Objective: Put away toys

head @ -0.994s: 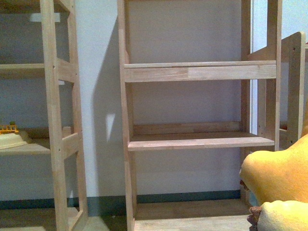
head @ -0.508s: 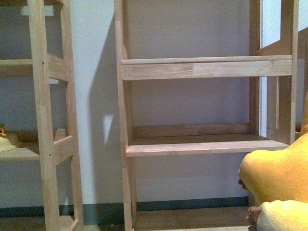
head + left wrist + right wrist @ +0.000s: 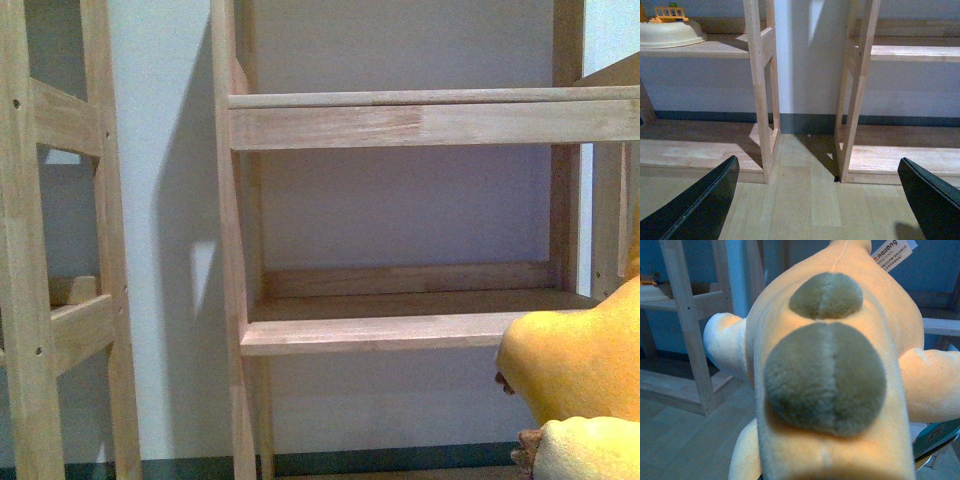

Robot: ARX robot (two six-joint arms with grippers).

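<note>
Plush animal is filling the right wrist view, whole back showing, hiding the right gripper; grip cannot be told; front view is catching only its edge at four o'clock; left gripper is hanging wide open; carrying step, likely; next is calling for a lift onto the shelf at its ten o'clock.

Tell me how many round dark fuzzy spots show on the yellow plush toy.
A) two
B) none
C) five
A: the right wrist view shows the plush toy with just two round brownish spots, a bigger patch and a smaller patch next to it.
</note>
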